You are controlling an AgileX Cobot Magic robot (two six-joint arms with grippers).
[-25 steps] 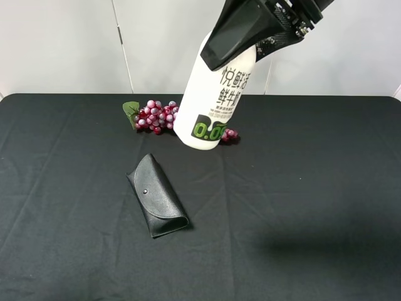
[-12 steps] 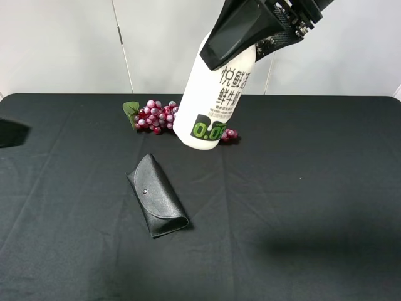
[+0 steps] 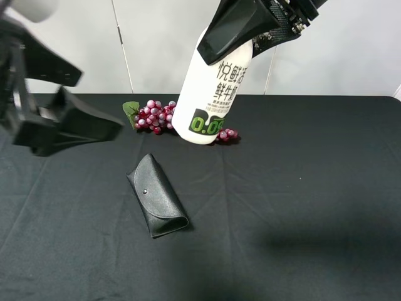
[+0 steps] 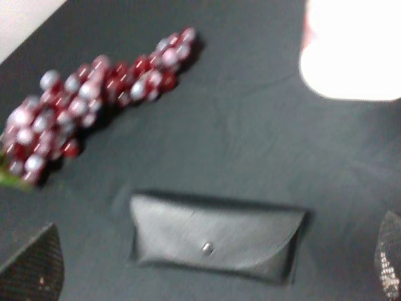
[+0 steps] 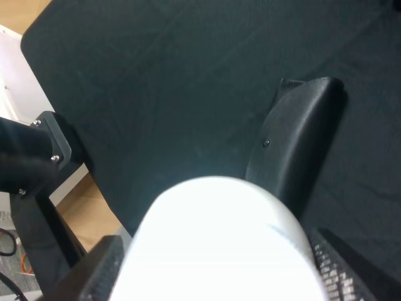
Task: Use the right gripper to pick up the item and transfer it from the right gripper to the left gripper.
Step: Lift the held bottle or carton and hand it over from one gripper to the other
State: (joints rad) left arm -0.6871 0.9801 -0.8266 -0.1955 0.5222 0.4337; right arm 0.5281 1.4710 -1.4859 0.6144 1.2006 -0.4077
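**A:** What's new?

**B:** Nearest, the case (image 3: pixel 158 204) lies where it did. Behind it, the left gripper (image 3: pixel 94 103) has swung in from the left edge, which was bare a second ago. The bottle (image 3: pixel 210 94) has eased a little up and toward it.

**A:** So the pick is done?

**B:** I'd judge so. The bottle hangs tilted, clear of the table (image 3: pixel 313 219), with the right gripper (image 3: pixel 229 44) clamped on its upper part. The grapes (image 3: pixel 153 116) lie past its base. The handover approach has begun, though the grippers are well apart.

**A:** And the left jaws?

**B:** The high view smears them, so probably open. The left wrist view settles it, with one fingertip (image 4: pixel 31 269) at each edge, wide apart and nothing between. Only the right wrist view shows both right fingers (image 5: pixel 94 269) flanking the bottle.
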